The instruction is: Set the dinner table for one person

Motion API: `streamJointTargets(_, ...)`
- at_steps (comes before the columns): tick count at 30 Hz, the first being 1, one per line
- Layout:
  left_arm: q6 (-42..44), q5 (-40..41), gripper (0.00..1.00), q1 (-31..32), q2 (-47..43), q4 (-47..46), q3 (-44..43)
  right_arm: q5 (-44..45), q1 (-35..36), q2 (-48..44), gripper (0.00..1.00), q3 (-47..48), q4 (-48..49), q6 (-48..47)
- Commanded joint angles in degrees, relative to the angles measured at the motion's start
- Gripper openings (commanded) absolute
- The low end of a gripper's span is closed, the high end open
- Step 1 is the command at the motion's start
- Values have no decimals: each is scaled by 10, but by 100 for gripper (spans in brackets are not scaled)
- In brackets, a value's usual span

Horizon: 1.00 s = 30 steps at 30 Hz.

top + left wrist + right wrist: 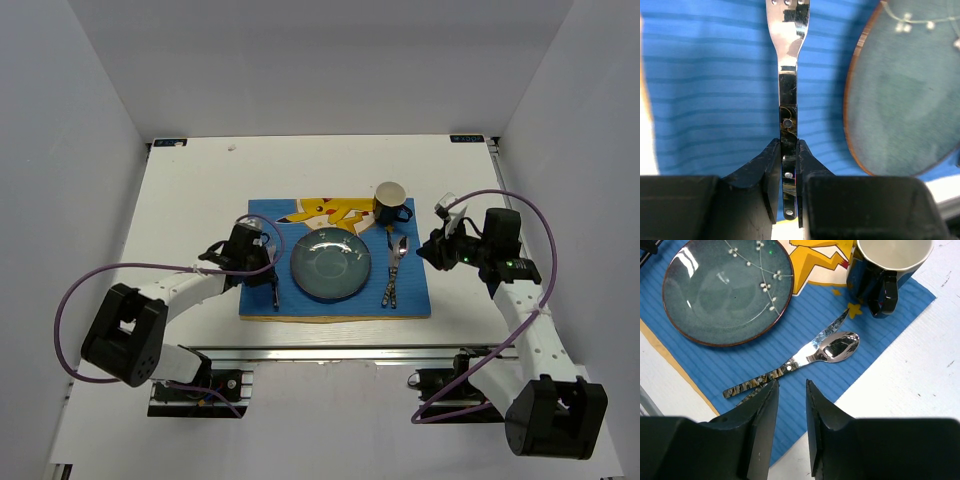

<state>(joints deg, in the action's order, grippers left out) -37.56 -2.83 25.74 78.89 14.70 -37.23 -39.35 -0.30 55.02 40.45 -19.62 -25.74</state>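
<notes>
The white dinner table (190,200) carries a blue striped placemat (262,300) with a yellow cartoon figure. On the mat are a blue-grey plate (330,263), a dark mug (391,203), and a spoon (837,346) crossed over a knife (832,326) right of the plate. My left gripper (269,274) is shut on a fork (788,75), gripping its handle low over the mat just left of the plate (905,90), tines pointing away. My right gripper (792,390) is open and empty above the mat's right edge, near the spoon and knife handles.
A silver aluminium rail (330,352) runs along the table's near edge. White walls enclose the table on the left, back and right. The mug (885,270) stands at the mat's far right corner, close to my right arm.
</notes>
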Motion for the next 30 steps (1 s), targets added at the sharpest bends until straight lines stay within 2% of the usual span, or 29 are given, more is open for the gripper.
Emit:
streamJointTargets(1,-8,57,15,6,-1,16,-21,3,2,-14,35,-2,-2,-11)
streamJointTargets(3,-8,62,17,7,-1,16,-20,3,2,-14,37,-2,-8,-13)
streamJointTargets(7,-15,72,31,13,5,23,-24,10,1,-14,39,-2,-14,-19)
streamJointTargets(10,-15,78,34,19,3,29,-29,15,1,-17,40,-1,-19,-23)
streamJointTargets(13,-15,82,52,24,-1,35,-38,17,1,-19,41,2,-23,-27)
streamJointTargets(18,-17,97,56,26,-48,65,-58,24,1,-25,44,17,-37,-30)
streamJointTargets(20,-16,109,64,26,-85,87,-68,31,1,-26,65,26,-42,-15)
streamJointTargets(21,-10,117,98,26,-96,105,-76,38,-1,-27,84,36,-42,-6)
streamJointTargets(22,-8,130,98,26,-107,113,-92,38,-1,-26,89,40,-42,3)
streamJointTargets(26,10,156,98,26,-157,133,-130,44,-6,-24,89,67,-47,48)
streamJointTargets(30,38,156,98,26,-196,124,-152,130,-10,-26,89,86,-28,127)
